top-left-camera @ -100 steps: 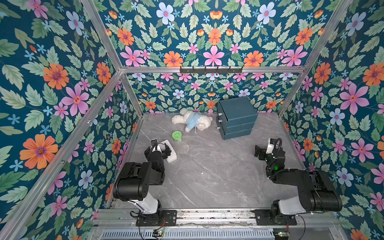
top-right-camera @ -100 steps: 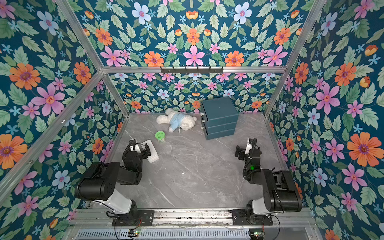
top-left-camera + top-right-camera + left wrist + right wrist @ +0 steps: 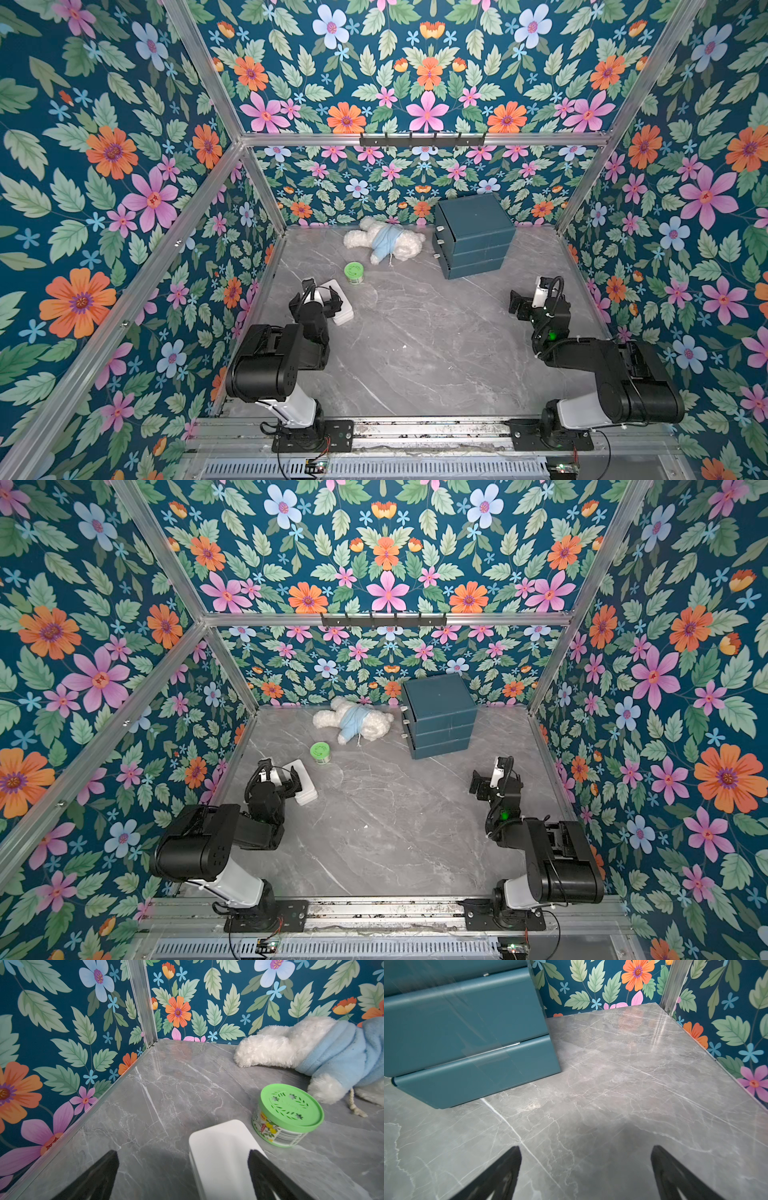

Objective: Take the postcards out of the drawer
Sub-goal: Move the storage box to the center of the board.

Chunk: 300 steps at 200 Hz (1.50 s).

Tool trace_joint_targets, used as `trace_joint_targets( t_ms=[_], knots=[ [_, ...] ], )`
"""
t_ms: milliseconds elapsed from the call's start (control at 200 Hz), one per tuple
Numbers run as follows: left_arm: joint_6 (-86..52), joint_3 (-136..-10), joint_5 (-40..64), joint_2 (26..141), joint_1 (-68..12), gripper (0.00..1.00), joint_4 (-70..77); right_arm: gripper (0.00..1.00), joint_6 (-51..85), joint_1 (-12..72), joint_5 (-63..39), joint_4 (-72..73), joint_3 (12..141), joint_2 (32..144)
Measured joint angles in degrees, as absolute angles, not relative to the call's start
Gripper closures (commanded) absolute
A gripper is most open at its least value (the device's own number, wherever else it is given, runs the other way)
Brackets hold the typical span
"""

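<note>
Label on green-lid tin (image 3: 288, 1113): barcode, lemon print; lid embossing illegible. Wide, empty: left fingers (image 3: 104, 1169), right fingers (image 3: 504, 1167). Closed: drawer unit (image 3: 473, 232).

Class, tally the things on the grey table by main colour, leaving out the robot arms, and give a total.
White: 2 (teddy bear, block)
Green: 1 (tin)
Teal: 1 (drawer cabinet)
Total: 4
</note>
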<state>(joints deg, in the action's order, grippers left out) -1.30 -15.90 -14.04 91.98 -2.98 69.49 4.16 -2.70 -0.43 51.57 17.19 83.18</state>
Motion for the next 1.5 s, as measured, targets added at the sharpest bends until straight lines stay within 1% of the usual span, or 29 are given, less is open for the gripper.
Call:
trace_joint_targets(
  t_ms=[470,570,695,820,940,1075,1195,1330,1410,1500],
  knots=[
    [-1.41,-15.81,-14.13,91.53,-2.90,0.00,69.23,0.01,4.25,-2.70,-0.54,52.18,16.38,82.41],
    [-1.65,-16.03,-15.77,87.15,-2.90,0.00,66.54,0.01,4.75,-2.68,2.11,52.23,13.39,77.28],
    [-2.87,-18.81,-19.05,80.73,-3.25,0.00,60.10,0.01,6.52,-2.70,6.50,48.05,12.69,66.72],
    [-6.17,-23.05,-20.82,76.09,-3.62,0.00,51.83,0.01,9.37,-2.70,8.45,37.34,18.28,56.93],
    [-11.09,-26.68,-17.98,74.15,-3.77,0.00,44.77,0.01,12.05,-2.74,8.67,26.15,26.46,54.15],
    [-16.75,-30.41,-12.12,73.82,-5.37,0.00,38.79,0.01,16.36,-2.76,6.55,15.40,37.95,57.45],
    [-20.18,-33.47,-7.92,74.72,-8.84,0.00,36.51,0.01,19.64,-2.83,0.97,7.73,50.30,65.39],
    [-22.41,-38.09,-3.97,78.08,-14.17,0.01,36.49,0.01,21.69,-2.90,-5.76,2.26,63.68,74.72],
    [-23.94,-40.42,-1.48,81.19,-16.64,0.03,37.36,0.01,22.06,-2.98,-9.13,-0.51,71.09,79.99],
    [-26.15,-43.11,1.50,85.54,-18.52,0.08,38.96,0.01,21.45,-3.16,-12.23,-3.46,78.26,85.23]
  ],
)
